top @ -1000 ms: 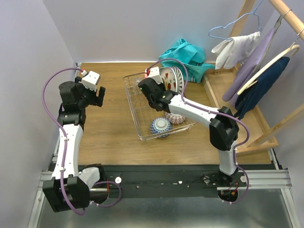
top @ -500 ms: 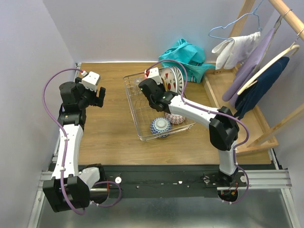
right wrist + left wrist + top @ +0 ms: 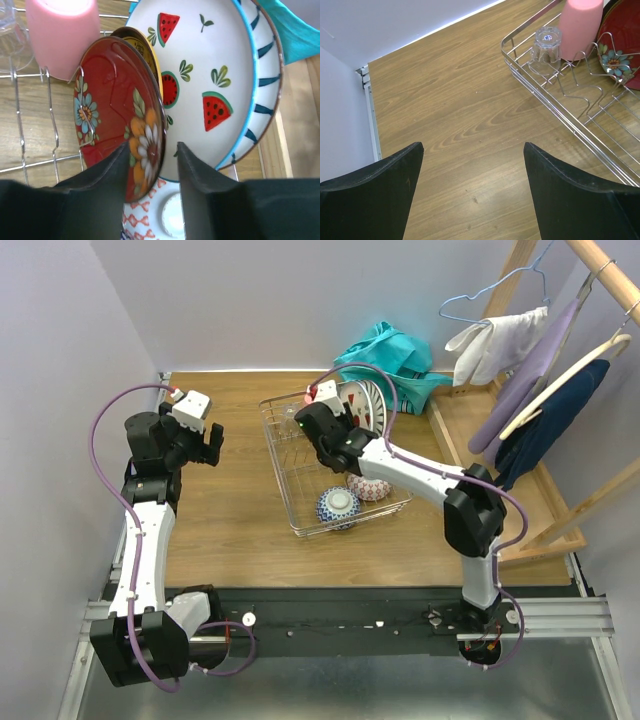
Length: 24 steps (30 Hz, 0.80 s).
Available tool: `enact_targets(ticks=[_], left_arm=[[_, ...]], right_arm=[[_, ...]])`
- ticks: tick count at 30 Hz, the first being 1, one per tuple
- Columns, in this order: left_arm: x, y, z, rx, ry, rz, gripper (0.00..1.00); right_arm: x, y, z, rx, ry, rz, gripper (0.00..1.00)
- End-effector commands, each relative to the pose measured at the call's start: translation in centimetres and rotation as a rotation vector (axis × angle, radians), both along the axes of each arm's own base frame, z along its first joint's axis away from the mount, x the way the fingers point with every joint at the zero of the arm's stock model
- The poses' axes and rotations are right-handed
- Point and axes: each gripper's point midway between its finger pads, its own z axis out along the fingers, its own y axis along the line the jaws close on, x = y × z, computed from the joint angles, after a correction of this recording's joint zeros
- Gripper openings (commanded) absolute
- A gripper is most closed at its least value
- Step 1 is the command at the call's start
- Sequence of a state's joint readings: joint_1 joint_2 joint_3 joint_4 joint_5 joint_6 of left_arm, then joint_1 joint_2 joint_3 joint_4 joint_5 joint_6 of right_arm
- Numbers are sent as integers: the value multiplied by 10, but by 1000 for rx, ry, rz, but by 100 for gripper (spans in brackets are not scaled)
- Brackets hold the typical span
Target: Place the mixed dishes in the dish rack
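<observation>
The dish rack (image 3: 283, 472) stands mid-table. Upright in its tines are a red flowered saucer (image 3: 112, 107), a gold saucer (image 3: 145, 47), a watermelon plate (image 3: 210, 65) and a blue-striped plate (image 3: 262, 75). A pink cup (image 3: 62, 30) and a clear glass (image 3: 546, 44) stand upside down at the rack's far corner. Two patterned bowls (image 3: 338, 505) (image 3: 370, 488) lie upturned near its front. My right gripper (image 3: 152, 146) is open and straddles the red saucer's rim, with its right finger off the saucer. My left gripper (image 3: 205, 445) (image 3: 472, 147) hangs wide open over bare wood, left of the rack.
A teal cloth (image 3: 390, 355) lies behind the rack. A wooden clothes frame (image 3: 560, 390) with hanging garments fills the right side. A wall runs close along the table's left edge (image 3: 370, 100).
My right gripper's jaws have parted and released the red saucer, which stays standing in the tines. The left arm has not moved.
</observation>
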State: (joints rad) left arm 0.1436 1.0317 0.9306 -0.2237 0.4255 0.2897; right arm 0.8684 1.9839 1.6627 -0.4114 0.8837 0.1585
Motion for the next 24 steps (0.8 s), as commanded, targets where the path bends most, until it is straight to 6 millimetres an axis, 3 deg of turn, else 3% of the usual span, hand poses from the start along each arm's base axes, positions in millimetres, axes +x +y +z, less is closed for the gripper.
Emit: enact_targets(ticks=[1,4,6,7,10,13,15,24], left_arm=[[2,-5,12,-20,-37,-20,98],[6,-7,16,-56,-32,-14,99],[8,-9,16,-96,-12,-10,98],[9,-10,18,-111,-12,-11,98],[15,-11,16,-178,22,16,98],[23,-8,8,-250,67,72,99],[28,-8,5,-284,80,91,99],[47,-6,-28,-414,226,178,99]], right_arm=[[-11,-7,47,24,-4,37,62],[-24,-20,42,-62,68,58,82],[-34,-31,29,-124,112,87,89],[-39,-31,35,-88,116,123,92],[-56,-23,21,-13,198,233,96],[-72,-17,27,78,227,289,98],[-81,-10,39,137,224,352,99],[-84,-31,72,137,103,351,100]])
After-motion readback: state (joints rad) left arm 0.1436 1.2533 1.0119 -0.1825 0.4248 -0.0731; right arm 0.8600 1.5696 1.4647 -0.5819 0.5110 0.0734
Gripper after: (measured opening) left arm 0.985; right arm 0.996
